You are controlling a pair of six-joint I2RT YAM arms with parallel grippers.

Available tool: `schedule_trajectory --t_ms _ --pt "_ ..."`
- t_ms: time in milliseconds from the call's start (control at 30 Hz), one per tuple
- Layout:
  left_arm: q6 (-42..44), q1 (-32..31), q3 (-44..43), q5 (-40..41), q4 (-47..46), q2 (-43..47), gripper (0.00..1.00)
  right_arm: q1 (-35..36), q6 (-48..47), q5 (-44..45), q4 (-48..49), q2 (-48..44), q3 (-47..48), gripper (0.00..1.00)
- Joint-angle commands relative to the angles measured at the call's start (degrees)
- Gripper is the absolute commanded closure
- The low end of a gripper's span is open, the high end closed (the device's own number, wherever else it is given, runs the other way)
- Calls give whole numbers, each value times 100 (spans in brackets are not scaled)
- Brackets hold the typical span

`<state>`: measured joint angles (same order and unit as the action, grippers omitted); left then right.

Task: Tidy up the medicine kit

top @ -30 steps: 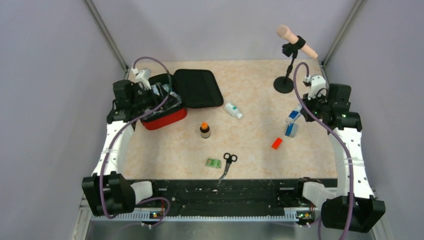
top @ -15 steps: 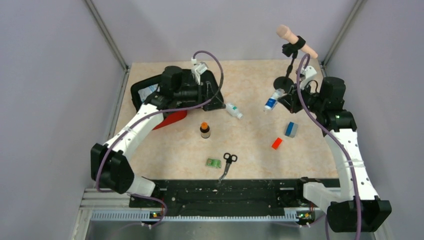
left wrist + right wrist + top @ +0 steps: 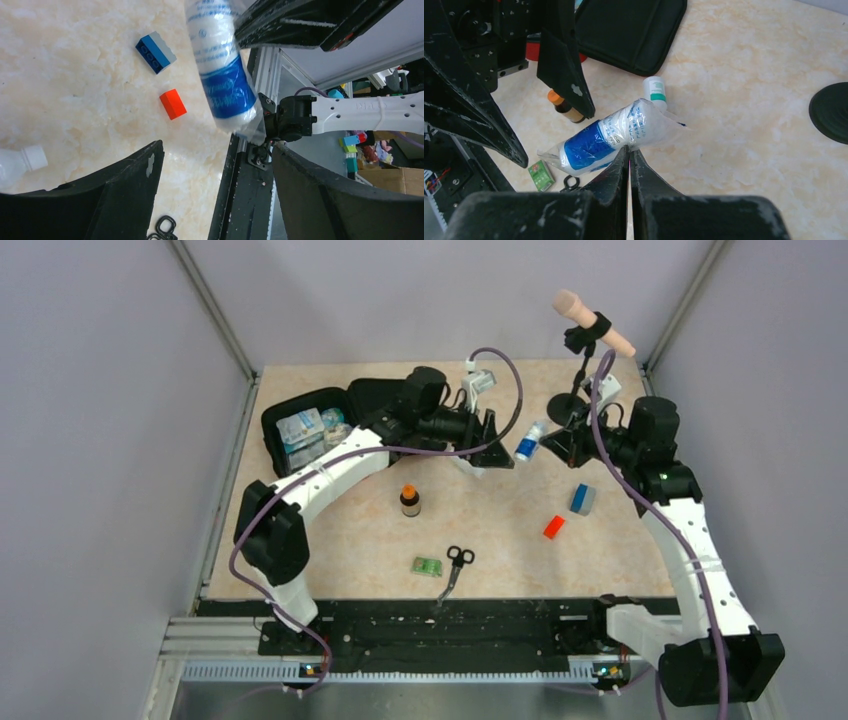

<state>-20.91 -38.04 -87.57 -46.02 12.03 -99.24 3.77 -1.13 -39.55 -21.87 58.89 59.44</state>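
Note:
The medicine kit (image 3: pixel 300 432) lies open at the far left, black lining up, with several supplies in one half; its black lid also shows in the right wrist view (image 3: pixel 634 30). My right gripper (image 3: pixel 548 440) (image 3: pixel 629 150) is shut on the clear wrap of a blue-and-white roll (image 3: pixel 527 443) (image 3: pixel 609 135) (image 3: pixel 222 75) and holds it above the table. My left gripper (image 3: pixel 490 440) (image 3: pixel 216 150) is open and empty, just left of the roll, its fingers apart from it.
A white bottle (image 3: pixel 654 92) lies under my left gripper. A brown bottle with orange cap (image 3: pixel 409 500), green packet (image 3: pixel 427 566), scissors (image 3: pixel 455 565), red block (image 3: pixel 553 527) and blue block (image 3: pixel 582 499) lie about. A microphone stand (image 3: pixel 570 405) is at the back right.
My left arm swung from the kit right to the table's middle. My right gripper lifted the roll off the table and carried it left toward the left gripper.

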Motion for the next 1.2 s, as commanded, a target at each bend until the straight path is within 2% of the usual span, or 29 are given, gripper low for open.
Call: schedule_trajectory --t_ms 0,167,333,500,700,733,867,900,967,1033,1100,1167 --pt "63 -167 -507 101 -10 -249 18 129 70 -155 281 -58 -98 100" --pt "-105 -264 -550 -119 -175 -497 34 202 71 -122 324 -45 -211 100" --pt "-194 -265 -525 -238 -225 -617 45 254 69 -130 396 -43 -282 100" --pt "-160 -270 -486 -457 -327 -665 70 286 69 -98 404 3 -326 100" --pt "-53 -270 -455 -620 -407 -632 93 295 69 -55 424 16 -383 100" --pt "-23 -272 -455 -630 -402 -625 99 292 70 -61 435 20 -394 100" --pt "301 -242 -441 -503 -67 -561 100 300 70 -129 412 40 -383 100" --pt "485 -221 -447 -391 129 -527 100 300 70 -188 381 21 -356 95" --pt "1019 -133 -441 -105 623 -410 100 300 36 -392 303 -25 -299 70" --pt "1671 21 -392 290 1163 -179 100 300 -17 -616 203 -62 -215 52" --pt "2355 228 -313 693 1651 90 100 295 -18 -704 149 -102 -222 42" --pt "2943 547 -244 983 2150 372 100 295 -23 -708 148 -124 -272 41"
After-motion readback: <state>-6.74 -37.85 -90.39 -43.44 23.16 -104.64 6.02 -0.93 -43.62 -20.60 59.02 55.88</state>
